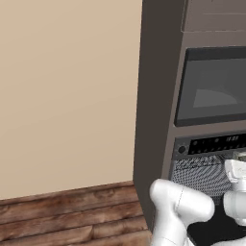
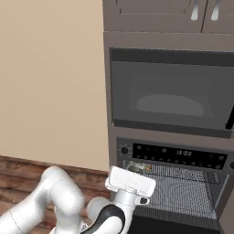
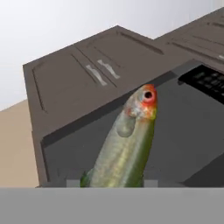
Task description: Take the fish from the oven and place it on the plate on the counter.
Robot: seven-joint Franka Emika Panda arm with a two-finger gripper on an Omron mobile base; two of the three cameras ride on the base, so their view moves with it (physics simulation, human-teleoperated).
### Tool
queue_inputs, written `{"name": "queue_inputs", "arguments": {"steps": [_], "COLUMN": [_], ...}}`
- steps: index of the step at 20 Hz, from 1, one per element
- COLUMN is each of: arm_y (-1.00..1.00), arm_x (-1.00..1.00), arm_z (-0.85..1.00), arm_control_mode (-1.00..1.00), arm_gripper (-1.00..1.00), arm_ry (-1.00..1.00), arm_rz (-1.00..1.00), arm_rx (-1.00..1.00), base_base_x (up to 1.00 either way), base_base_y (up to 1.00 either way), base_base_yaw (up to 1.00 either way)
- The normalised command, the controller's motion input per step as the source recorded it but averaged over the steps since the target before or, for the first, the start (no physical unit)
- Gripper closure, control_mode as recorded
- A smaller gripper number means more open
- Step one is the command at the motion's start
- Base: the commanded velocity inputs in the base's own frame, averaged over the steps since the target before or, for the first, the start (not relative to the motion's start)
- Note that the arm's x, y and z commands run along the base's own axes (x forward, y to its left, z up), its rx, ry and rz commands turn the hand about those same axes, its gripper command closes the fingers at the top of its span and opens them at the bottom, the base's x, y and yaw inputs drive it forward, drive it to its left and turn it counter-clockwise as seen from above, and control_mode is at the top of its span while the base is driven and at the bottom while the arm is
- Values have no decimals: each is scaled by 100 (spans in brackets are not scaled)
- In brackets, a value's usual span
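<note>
Lifting the fish [image 3: 127, 148] clear of the oven [image 2: 173, 183], carry to the plate judged next

The gripper [image 3: 113, 183] looks closed on the fish's mid-body, though its tips are barely visible; slim olive-green body, yellowish belly, red-orange head pointing away; the hand sits before the oven's wire rack [image 2: 183, 194]

fish [image 3: 124, 151] olive-green, orange-red head | oven [image 2: 173, 176] dark grey, black control strip
</note>
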Motion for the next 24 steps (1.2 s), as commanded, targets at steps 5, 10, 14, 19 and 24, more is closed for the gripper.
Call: {"name": "queue_inputs", "arguments": {"steps": [5, 10, 14, 19, 24], "arm_y": [100, 100, 89, 84, 68], "arm_x": [-34, -15, 10, 23, 34], "arm_z": [75, 94, 100, 87, 19], "arm_control_mode": [-100, -100, -100, -100, -100], "arm_gripper": [100, 100, 100, 100, 100], "arm_ry": [-27, -20, -1, -1, -1], "arm_rz": [0, 0, 0, 0, 0], "arm_rx": [-14, -19, -13, -15, -11], "base_base_x": [0, 0, 0, 0, 0], "base_base_y": [0, 0, 0, 0, 0], "base_base_yaw": [0, 0, 0, 0, 0]}}
